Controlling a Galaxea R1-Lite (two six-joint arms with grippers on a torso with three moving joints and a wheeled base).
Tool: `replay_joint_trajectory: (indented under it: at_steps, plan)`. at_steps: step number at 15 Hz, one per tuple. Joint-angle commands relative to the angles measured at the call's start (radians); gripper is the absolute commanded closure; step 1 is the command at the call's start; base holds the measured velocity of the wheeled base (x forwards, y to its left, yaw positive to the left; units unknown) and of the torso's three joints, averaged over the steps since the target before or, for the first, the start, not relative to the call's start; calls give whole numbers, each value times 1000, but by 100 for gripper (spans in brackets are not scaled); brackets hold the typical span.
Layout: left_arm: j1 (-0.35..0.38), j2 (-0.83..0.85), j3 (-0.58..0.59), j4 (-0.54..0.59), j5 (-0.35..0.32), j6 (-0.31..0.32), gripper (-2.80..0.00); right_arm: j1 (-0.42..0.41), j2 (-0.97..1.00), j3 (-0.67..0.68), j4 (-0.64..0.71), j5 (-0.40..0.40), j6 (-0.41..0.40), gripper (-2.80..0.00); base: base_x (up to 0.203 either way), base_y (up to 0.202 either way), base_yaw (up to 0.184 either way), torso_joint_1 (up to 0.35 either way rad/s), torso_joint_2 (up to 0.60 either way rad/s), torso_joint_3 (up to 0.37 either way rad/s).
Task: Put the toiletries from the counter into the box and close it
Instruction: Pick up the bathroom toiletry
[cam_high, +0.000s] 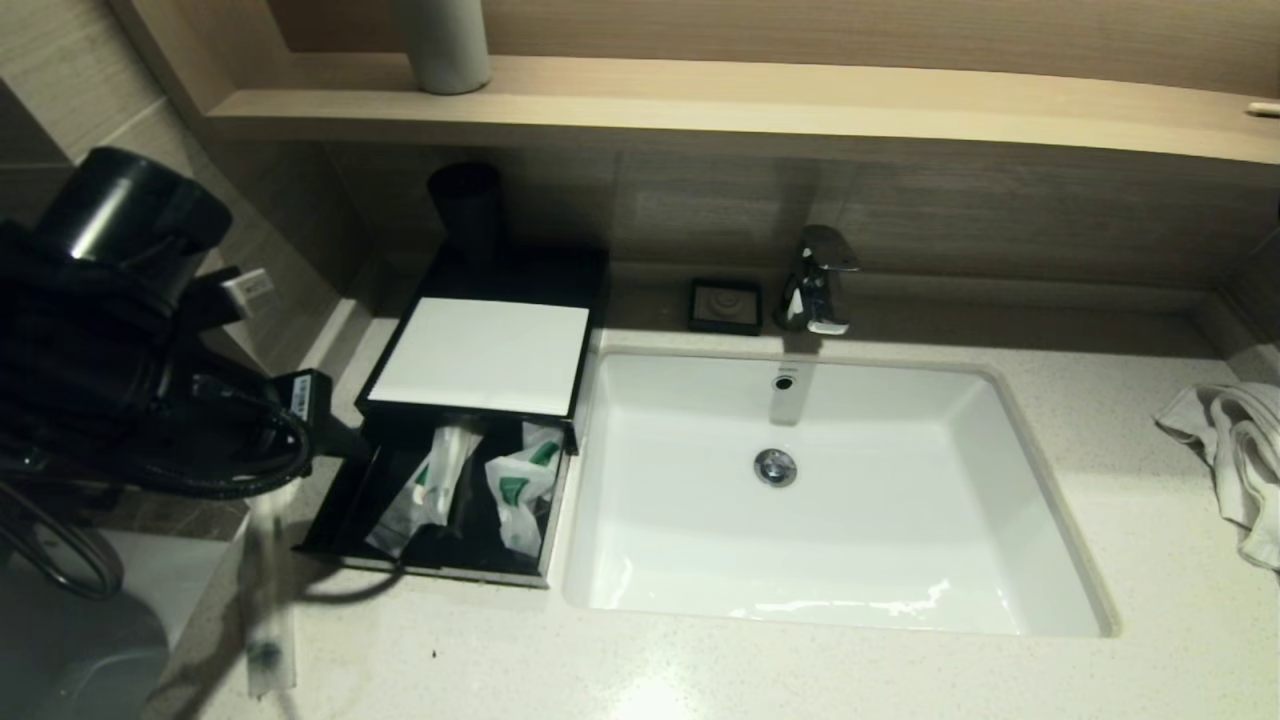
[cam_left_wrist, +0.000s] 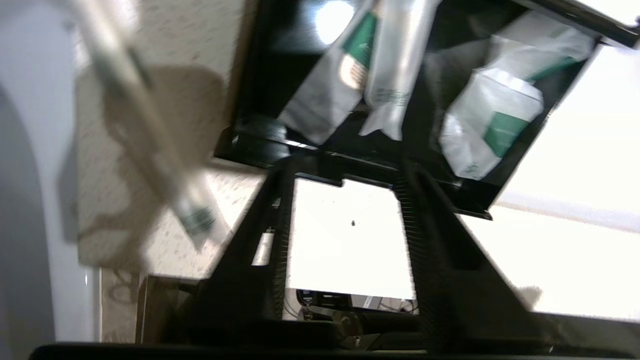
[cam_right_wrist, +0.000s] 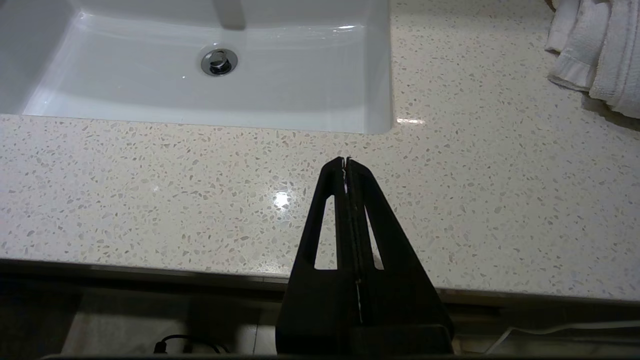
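Left wrist view: left gripper (cam_left_wrist: 345, 172) gapes empty (by the box (cam_left_wrist: 260, 80)), toothbrush packet (cam_left_wrist: 150, 140) beside

Speckled polished stone counter (cam_right_wrist: 150, 190), glossy white ceramic sink (cam_high: 850, 590), shiny chrome faucet (cam_high: 815, 280), glossy black plastic box (cam_high: 345, 500), crinkly plastic sachets (cam_high: 520, 485), matt wood shelf (cam_high: 800, 110), soft cloth towel (cam_high: 1235, 440).

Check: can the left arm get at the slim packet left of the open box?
Probably yes. The left gripper is open close beside the slim packet, with only counter between them; the box sits aside.
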Motion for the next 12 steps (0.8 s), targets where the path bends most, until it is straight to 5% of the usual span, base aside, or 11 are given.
replay_joint_trajectory:
  at_steps: [1,6,12]
  plan:
    - [8,-45,36,12,54,-77,0,0,0,0,0,1,-1,0,0,0,0,0,0,0]
    - [7,-136,181,12,68,-266,0,0,0,0,0,1,-1,0,0,0,0,0,0,0]
    - [7,-128,344,8,156,-374,0,0,0,0,0,1,-1,0,0,0,0,0,0,0]
